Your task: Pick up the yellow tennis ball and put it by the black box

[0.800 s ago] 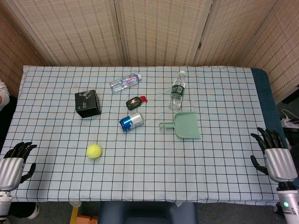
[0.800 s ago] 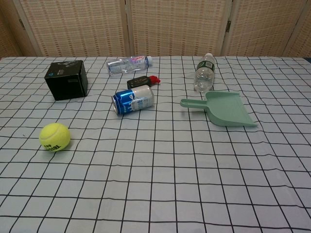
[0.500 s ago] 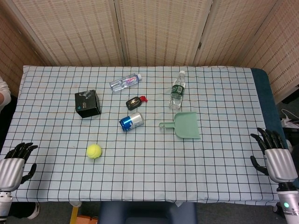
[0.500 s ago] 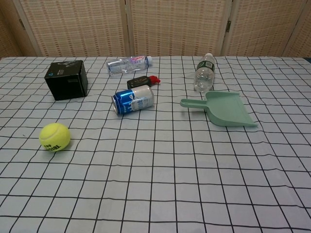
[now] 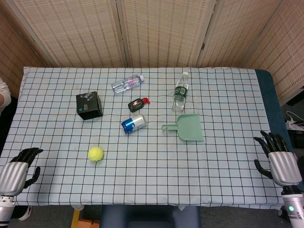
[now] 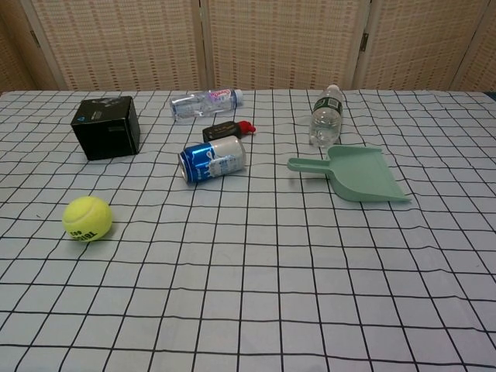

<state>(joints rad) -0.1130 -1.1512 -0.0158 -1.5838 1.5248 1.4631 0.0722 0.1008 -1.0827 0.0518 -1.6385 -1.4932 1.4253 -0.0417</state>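
The yellow tennis ball [image 5: 95, 153] [image 6: 87, 218] lies on the checked cloth at the front left. The black box [image 5: 89, 105] [image 6: 106, 127] stands farther back on the left, well apart from the ball. My left hand [image 5: 19, 170] hovers at the table's front left corner, left of the ball, fingers half curled and holding nothing. My right hand [image 5: 278, 157] stays at the front right edge, fingers spread, holding nothing. Neither hand appears in the chest view.
A blue can [image 5: 134, 123] [image 6: 212, 159] lies on its side mid-table, a small dark object with a red tip [image 5: 138, 102] behind it. A clear bottle [image 5: 127, 83] lies at the back; another bottle [image 5: 180, 92] lies beside a green dustpan [image 5: 188, 127] [image 6: 356, 172].
My left hand has shifted slightly right and toward the table's front edge. The ball, box and right hand have not moved.
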